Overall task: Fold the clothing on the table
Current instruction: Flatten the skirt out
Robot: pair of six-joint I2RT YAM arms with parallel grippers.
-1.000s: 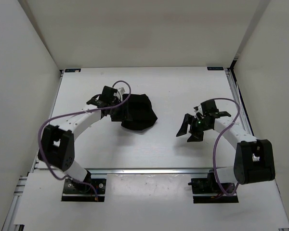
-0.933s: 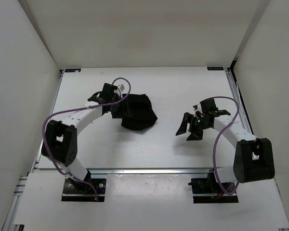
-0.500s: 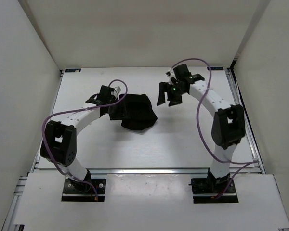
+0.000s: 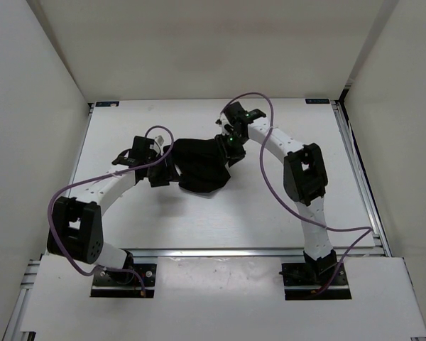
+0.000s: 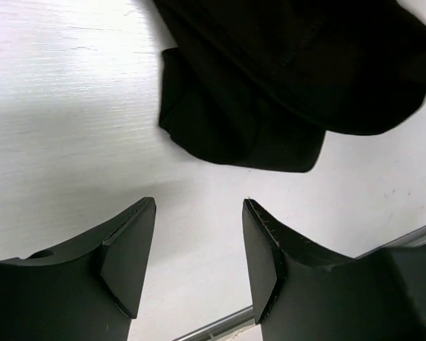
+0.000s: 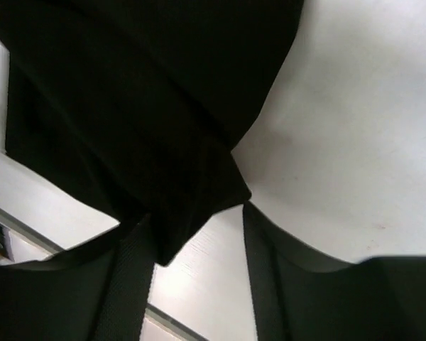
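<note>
Black garment (image 4: 202,165) lies bunched in a rumpled heap on the white counter (image 4: 284,206), a little left of centre, toward the far half. It is doubled over itself in layers. The outline is irregular, with a rounded lobe on the near side and no part spread flat.

Right tool (image 4: 226,149) sits at the garment's far right edge, its arm reaching over in a high arc from the right. In the right wrist view the jaws stand parted at a middling width. A pointed corner of layered cloth lies between the two fingers (image 6: 131,277). One finger is against the fabric, and a sliver of bare counter shows between the cloth and the other finger. The jaws are not clamped on it as far as can be seen.

Left tool (image 4: 163,170) is just beside the garment's left edge; from above I cannot tell whether it touches. In the left wrist view the jaws are wide, with only bare counter between them. The nearest fold of cloth lies ahead of the fingertips (image 5: 138,220), apart from them.

Silver rail (image 4: 220,251) runs along the counter's near edge. Purple cables (image 4: 253,94) loop along both arms. White walls (image 4: 199,50) close in the far end and both sides.
</note>
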